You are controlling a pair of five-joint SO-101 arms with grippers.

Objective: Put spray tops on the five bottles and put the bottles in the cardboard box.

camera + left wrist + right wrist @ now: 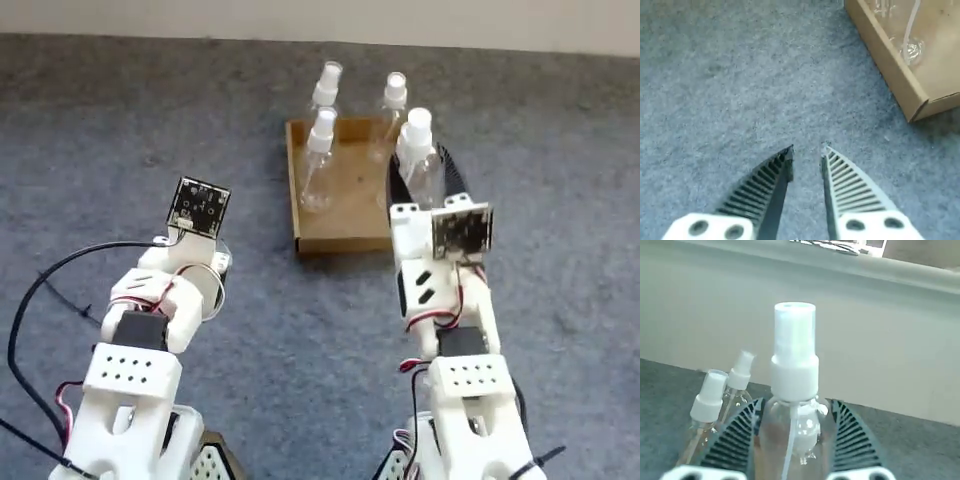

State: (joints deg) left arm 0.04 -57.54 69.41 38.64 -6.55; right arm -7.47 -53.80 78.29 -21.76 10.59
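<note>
the bottle (pixel 418 160), top on, is clamped in the right gripper (pixel 797 402) over the right edge of the cardboard box (pixel 335 232), upper middle of the high view. the left gripper (pixel 807 150) is mostly shut, empty. if it is dropped on the rim, the bottle could be tipped out.

Nothing readable is being shown here, tbh. No print, label or number is being made out on the bottles (pixel 318 165) or the cardboard box (pixel 345 218) up at 12 o'clock. The wrist boards (pixel 200 207) are being seen too small for any marking.
</note>
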